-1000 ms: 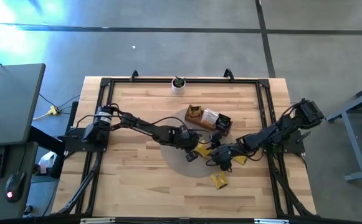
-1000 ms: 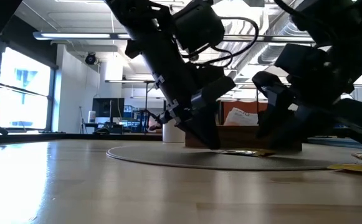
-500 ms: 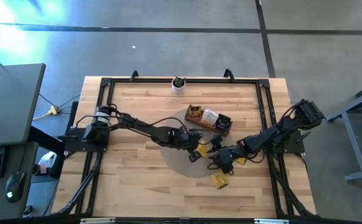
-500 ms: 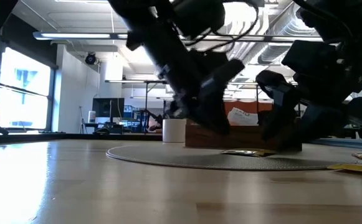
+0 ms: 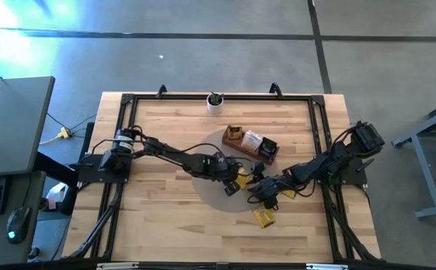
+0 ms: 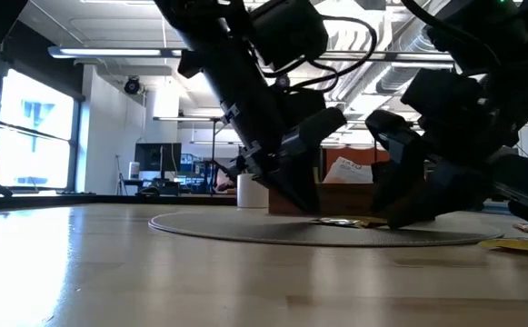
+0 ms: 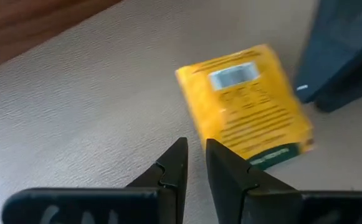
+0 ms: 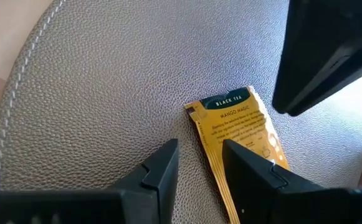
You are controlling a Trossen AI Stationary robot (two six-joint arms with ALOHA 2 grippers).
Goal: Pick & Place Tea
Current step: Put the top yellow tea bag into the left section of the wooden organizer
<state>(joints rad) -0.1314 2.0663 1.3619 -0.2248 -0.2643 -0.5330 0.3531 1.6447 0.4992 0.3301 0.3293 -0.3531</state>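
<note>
Change since a second ago: slight. The right gripper (image 5: 257, 187) has shifted a little toward the left gripper (image 5: 233, 180); in the low view the left arm lifted briefly and is back down at the mat (image 6: 245, 227).

Left gripper: tips just above the grey mat, fingers (image 7: 174, 165) close together with a narrow gap, holding nothing. Right gripper (image 8: 196, 165): fingers apart, empty, low over the mat.

Tea: one yellow sachet (image 7: 246, 115) lies flat on the mat between the two grippers, just ahead of the left tips. Another sachet (image 5: 263, 217) lies on the bare table off the mat's near edge. The tray (image 5: 251, 142) stands at the mat's far edge.

Room: the two grippers crowd the sachet from both sides; the table's left half is open.

Views: the right wrist view alone shows the sachet's (image 8: 240, 140) print, "BLACK TEA", and the mat's stitched border. The low view shows the sachet (image 6: 345, 222) lying flat, which the high view partly hides behind the arms.
</note>
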